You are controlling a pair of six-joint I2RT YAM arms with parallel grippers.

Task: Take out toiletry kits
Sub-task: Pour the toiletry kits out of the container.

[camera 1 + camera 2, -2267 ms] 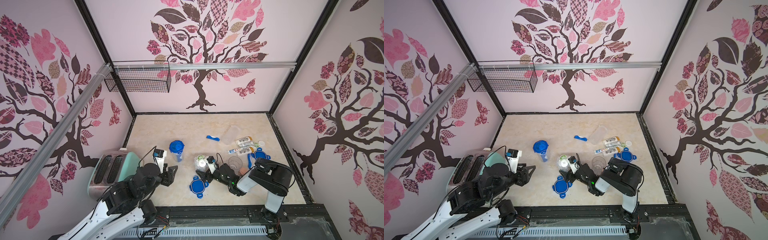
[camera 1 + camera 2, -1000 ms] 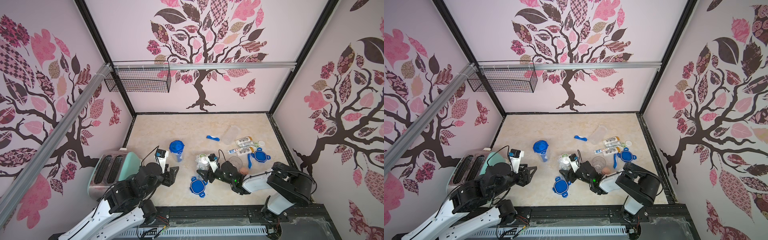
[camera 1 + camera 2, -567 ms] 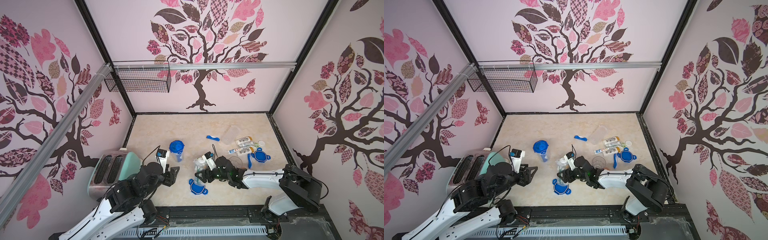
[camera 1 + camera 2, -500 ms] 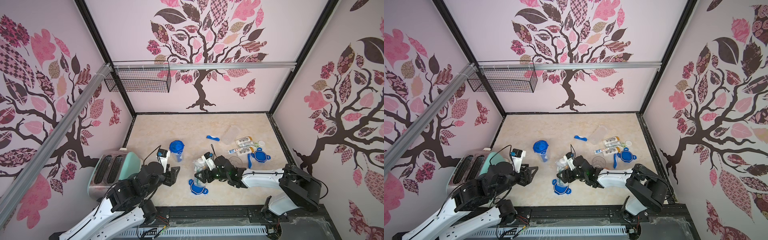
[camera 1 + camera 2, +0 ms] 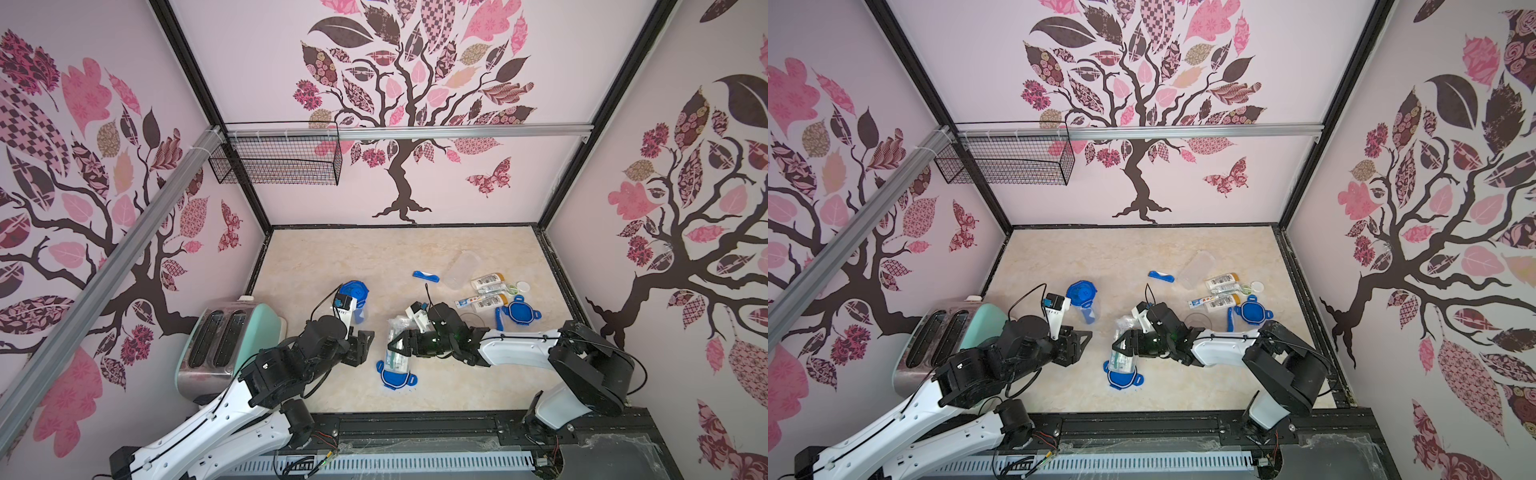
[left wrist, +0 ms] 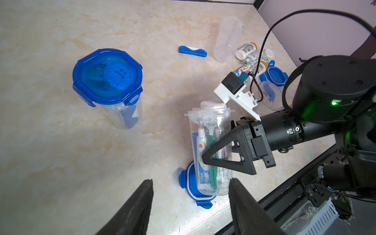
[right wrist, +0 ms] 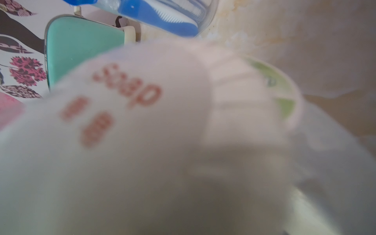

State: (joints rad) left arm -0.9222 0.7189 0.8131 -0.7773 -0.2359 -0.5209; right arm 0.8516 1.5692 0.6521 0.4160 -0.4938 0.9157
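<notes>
Your right end effector (image 6: 211,156) clamps clear jar (image 6: 205,122), left end effector (image 6: 191,181) wide, empty. Inside, toiletry kit (image 6: 201,146) looks light, slick; I'd pinch soap tub (image 6: 212,105) at mouth.

light: bright, even; shadows: soft; top views: edges bowed; right wrist view: blurred, unfocused

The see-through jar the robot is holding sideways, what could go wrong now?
1. The round soap tub pokes out of the clear jar's open mouth; more tilt may send it rolling away.
2. The right tool grips smooth plastic, so the jar could slip onto the blue lid beneath.
3. The open left tool is close and might bump it.
</notes>
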